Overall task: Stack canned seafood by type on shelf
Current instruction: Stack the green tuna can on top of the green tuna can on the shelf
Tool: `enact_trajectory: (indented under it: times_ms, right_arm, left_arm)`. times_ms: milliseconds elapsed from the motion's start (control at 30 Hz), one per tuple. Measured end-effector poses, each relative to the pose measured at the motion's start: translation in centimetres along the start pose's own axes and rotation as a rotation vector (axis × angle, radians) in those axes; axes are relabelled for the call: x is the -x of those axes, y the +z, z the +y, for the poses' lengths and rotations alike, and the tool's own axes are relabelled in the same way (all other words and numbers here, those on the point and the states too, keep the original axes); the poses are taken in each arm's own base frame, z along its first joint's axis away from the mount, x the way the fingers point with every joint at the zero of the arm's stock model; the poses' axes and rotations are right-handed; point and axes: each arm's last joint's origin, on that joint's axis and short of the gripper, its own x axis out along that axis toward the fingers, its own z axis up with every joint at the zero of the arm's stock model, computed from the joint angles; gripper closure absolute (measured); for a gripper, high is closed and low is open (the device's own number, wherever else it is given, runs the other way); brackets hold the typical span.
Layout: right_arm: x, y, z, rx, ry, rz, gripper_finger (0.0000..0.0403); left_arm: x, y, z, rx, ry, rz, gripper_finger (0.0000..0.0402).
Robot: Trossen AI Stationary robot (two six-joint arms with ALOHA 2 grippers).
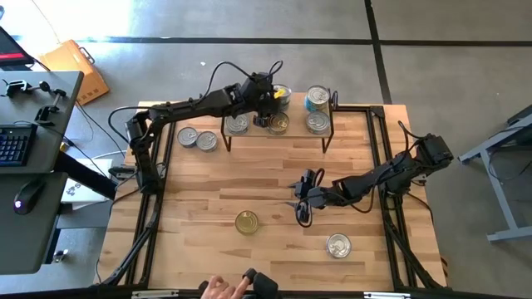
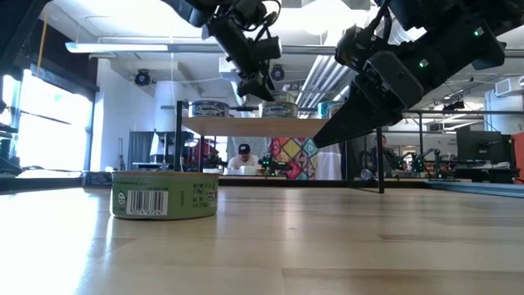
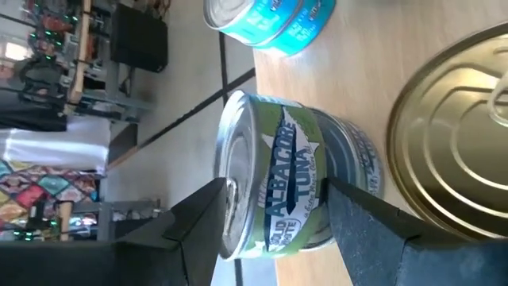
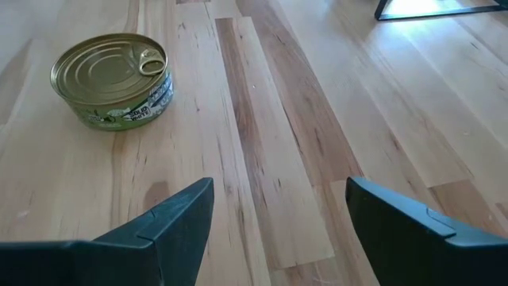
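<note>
The shelf (image 1: pixel 295 139) (image 2: pixel 246 125) stands at the table's far edge with several tins on its light wood top. My left gripper (image 1: pixel 271 101) (image 3: pixel 278 191) reaches over it from the table's left and is part open around a green-and-blue "Albacore Tuna" tin (image 3: pixel 294 167). Blue-labelled tins (image 3: pixel 274 20) stand farther along the shelf, and a gold lid (image 3: pixel 452 135) lies close beside the tuna tin. My right gripper (image 1: pixel 298 203) (image 4: pixel 278 206) is open, hovering at mid-table. It points at a gold-lidded tin (image 1: pixel 247 222) (image 4: pixel 111 79) (image 2: pixel 164 194) that rests on its base. My left gripper has the tuna tin between its two fingers, slanting down from the table's left. One finger (image 3: pixel 202 210) lies at the lid's rim (image 3: pixel 228 171) and the other (image 3: pixel 357 214) crosses the lower side wall (image 3: pixel 349 159). The tin stands upright. That finger hides what its base rests on.
Two silver-lidded tins (image 1: pixel 197 138) sit on the table left of the shelf. Another (image 1: pixel 337 245) lies near the right front. A person's hand (image 1: pixel 220 288) shows at the near edge. Bare wood lies between the shelf legs and the gold-lidded tin.
</note>
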Motion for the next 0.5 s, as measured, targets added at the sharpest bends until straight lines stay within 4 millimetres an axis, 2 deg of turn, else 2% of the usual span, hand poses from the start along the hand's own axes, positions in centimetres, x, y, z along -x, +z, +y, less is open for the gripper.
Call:
enact_trajectory:
  times_ms: [500]
  right_arm:
    - [0.0,0.0,0.0,0.0,0.0,0.0,0.0124]
  left_arm:
    - [0.77,0.06,0.51,0.054,0.029,0.054,0.0194]
